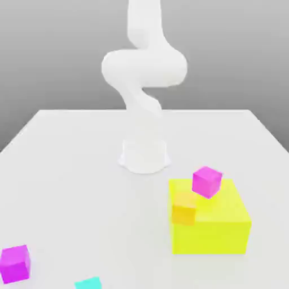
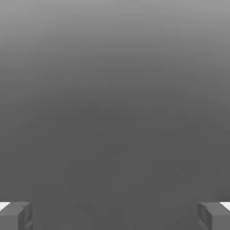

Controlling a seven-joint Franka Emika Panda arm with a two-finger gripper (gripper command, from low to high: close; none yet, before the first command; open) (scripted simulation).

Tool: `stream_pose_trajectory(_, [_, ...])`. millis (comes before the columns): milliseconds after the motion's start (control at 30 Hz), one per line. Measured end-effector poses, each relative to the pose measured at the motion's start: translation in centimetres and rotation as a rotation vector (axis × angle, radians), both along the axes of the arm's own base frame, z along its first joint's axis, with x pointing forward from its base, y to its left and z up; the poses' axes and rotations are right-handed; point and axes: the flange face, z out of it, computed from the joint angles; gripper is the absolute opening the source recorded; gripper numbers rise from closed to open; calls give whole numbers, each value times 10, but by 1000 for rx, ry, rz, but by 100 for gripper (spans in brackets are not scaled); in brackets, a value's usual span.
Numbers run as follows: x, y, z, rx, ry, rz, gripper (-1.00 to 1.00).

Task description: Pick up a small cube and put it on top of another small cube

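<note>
Pincer [image 2: 115, 215] fingers spread wide apart, gripping nothing.
On the white bench [image 1: 68, 186], a magenta cube [image 1: 206, 182] and an orange cube [image 1: 184, 207] sit atop a yellow block [image 1: 217, 228].

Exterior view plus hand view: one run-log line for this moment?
claw: open, holding nothing | magenta cube: on yellow block | orange cube: on yellow block | second magenta cube: on table | stack: not started

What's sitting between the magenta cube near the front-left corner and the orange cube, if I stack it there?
Nothing visible on the bare tabletop between the magenta cube and the orange cube. But the orange cube sits on the large yellow block, and a second magenta cube rests on that block close behind it.
</note>
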Motion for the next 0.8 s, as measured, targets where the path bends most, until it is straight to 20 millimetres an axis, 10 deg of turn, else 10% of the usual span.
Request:
stream_pose_trajectory(400, [123, -33, -176, 7, 291, 146, 0])
stream_pose_trajectory(800, [163, -67, -378, -62, 565, 240, 0])
